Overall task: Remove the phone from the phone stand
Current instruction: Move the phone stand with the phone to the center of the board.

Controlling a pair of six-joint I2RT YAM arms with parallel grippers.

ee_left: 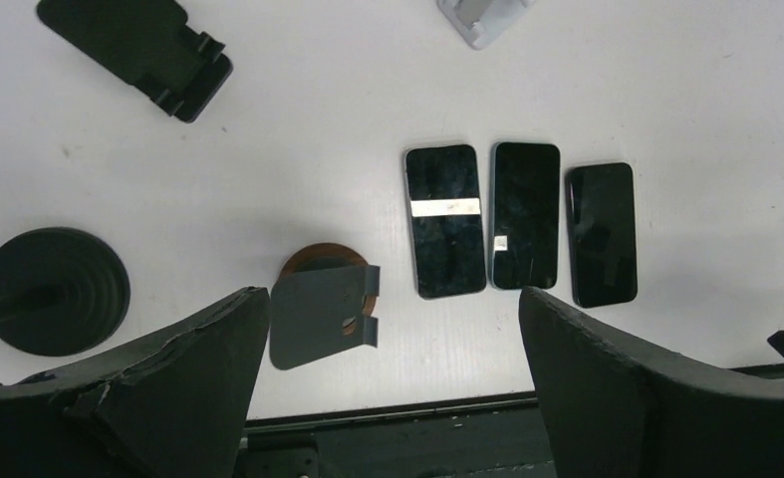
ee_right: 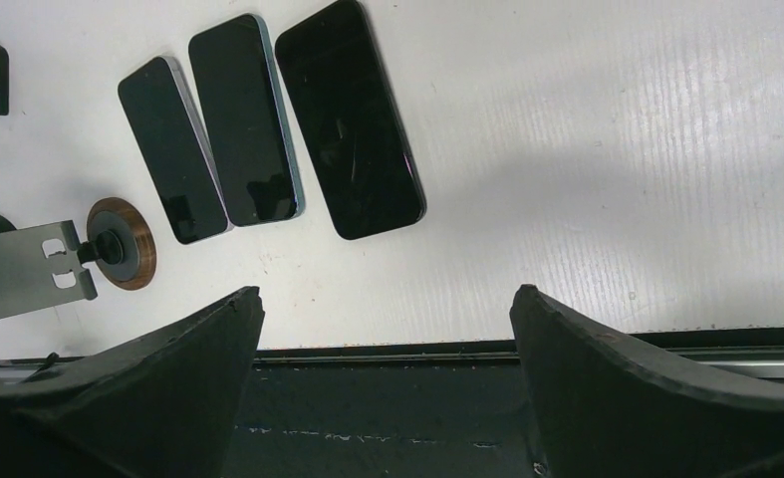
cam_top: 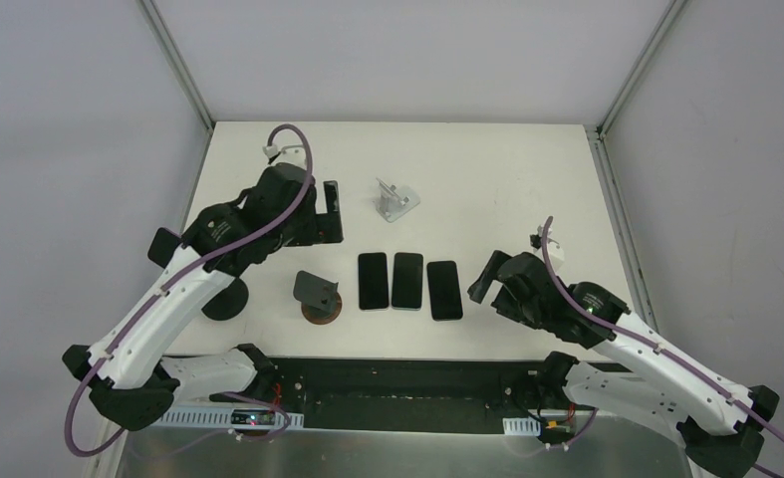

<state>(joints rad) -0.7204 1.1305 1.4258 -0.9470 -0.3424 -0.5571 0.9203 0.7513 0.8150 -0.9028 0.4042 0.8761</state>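
white table [cam_top: 527, 179]. carries three phones and four stands; bordered at the near side by a dark rail.

left arm [cam_top: 168, 299]. reaches from its base at the near left over the far left part of the table, wrist raised above the surface.

right arm [cam_top: 647, 349]. reaches from the near right toward the middle, wrist close to the near edge of the table.

left fingers [ee_left: 168, 378]. spread wide, nothing between them, clear of every item.

right fingers [ee_right: 617, 378]. spread wide as well, nothing gripped, hanging above the near edge just right of the phones.

left phone [cam_top: 373, 281], middle phone [cam_top: 407, 280], right phone [cam_top: 444, 290]. lying flat on the table, screens up, long sides next to each other in one row near the centre. left and middle touching or nearly so; right one just beside, set slightly nearer the edge. resting on the table itself, apart from every stand.

black round-base stand [cam_top: 224, 299]. upright at the near left, partly under the left arm.

grey stand [cam_top: 316, 291]. plate on a round wooden foot, just left of the row of phones, not touching it.

black stand [ee_left: 138, 50]. folded-plate type, at the far left in the left wrist view.

white stand [cam_top: 395, 199]. small, at the far centre, well apart from the phones.
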